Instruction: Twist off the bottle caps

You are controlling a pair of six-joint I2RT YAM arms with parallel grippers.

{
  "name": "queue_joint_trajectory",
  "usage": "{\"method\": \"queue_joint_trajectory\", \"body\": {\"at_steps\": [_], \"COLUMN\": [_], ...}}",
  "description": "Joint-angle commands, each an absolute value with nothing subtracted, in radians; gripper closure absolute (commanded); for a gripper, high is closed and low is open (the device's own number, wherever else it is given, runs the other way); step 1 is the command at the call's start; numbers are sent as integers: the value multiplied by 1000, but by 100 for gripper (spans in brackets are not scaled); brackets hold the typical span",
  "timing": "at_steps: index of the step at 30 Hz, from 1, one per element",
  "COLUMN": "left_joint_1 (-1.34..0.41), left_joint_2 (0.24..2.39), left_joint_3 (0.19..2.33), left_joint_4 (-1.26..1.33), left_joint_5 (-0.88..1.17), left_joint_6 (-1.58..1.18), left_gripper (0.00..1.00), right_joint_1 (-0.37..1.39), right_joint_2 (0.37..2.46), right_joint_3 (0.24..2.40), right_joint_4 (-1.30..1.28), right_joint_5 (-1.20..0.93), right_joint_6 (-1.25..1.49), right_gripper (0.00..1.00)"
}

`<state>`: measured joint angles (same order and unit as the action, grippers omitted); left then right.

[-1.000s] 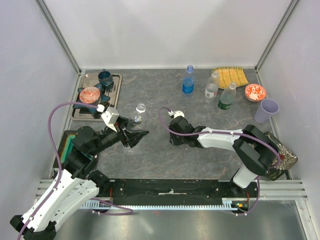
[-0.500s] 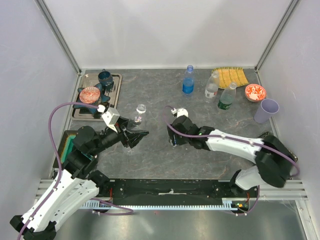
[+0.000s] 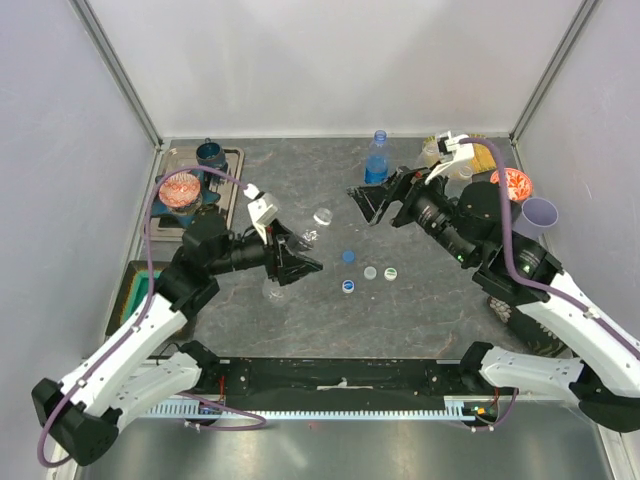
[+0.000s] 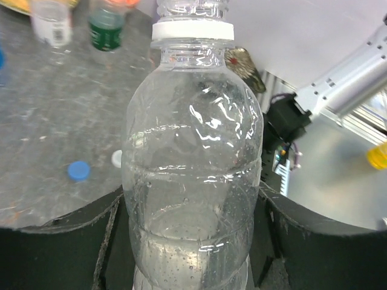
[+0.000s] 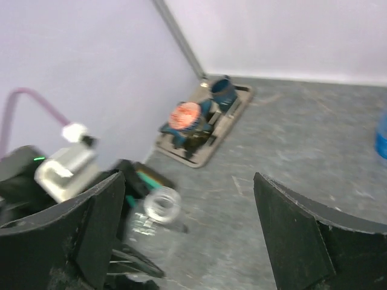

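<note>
Nearest, left gripper (image 3: 295,265): jaws clamped on the waist of the clear bottle (image 4: 192,181), held tilted above the table's middle.
Clear bottle: the neck is bare, with threads showing above a white ring; I judge this one done.
Handling: thin, light plastic, slick and likely to dent; best held around the ribbed middle with a gentle squeeze, and any cap taken by its rim.
Loose caps (image 3: 370,272): four, lying mid-table, apart from each other.
Right gripper (image 5: 188,235): jaws wide apart and empty, hovering beyond the caps.
Far bottles: blue-labelled bottle (image 3: 376,160) at the far edge; green-labelled bottle (image 4: 106,27) and white-labelled bottle (image 4: 48,24) toward the far-right corner; capped or not, I cannot tell.
Table (image 3: 290,180): dark, mottled, flat and hard.
Room: white walls, metal corner posts.
</note>
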<state>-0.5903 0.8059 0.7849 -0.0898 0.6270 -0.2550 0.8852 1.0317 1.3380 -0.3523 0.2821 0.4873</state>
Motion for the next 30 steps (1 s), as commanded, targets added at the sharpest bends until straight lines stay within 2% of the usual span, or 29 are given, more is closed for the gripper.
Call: {"method": "queue_joint_trajectory", "body": {"at_steps": [1, 6, 9, 13, 16, 21, 26, 30], "left_joint_1": [-612, -647, -661, -669, -672, -673, -673, -673], "left_joint_2": [879, 916, 919, 923, 927, 927, 925, 923], "left_joint_3": [877, 916, 919, 917, 916, 916, 911, 905], "left_joint_4": [-45, -41, -37, -29, -26, -17, -12, -5], "left_joint_5": [833, 805, 782, 759, 741, 700, 624, 618], "left_joint_6": [-213, -209, -204, -201, -196, -195, -195, -198], "left_gripper": [55, 55, 55, 55, 55, 55, 55, 55], "right_joint_1": [882, 884, 884, 884, 882, 882, 882, 882], "right_joint_2": [1106, 1138, 1152, 1163, 1160, 1146, 1126, 1118], "right_joint_3": [1413, 1390, 1378, 1362, 1351, 1325, 1302, 1295], "right_joint_4": [-339, -313, -308, -302, -290, -279, -273, -273], "right_joint_5": [20, -67, -104, -121, -127, -123, -101, -97], "right_joint_6": [509, 515, 517, 518, 520, 532, 538, 538], "right_gripper": [5, 6, 10, 25, 33, 35, 28, 33]}}
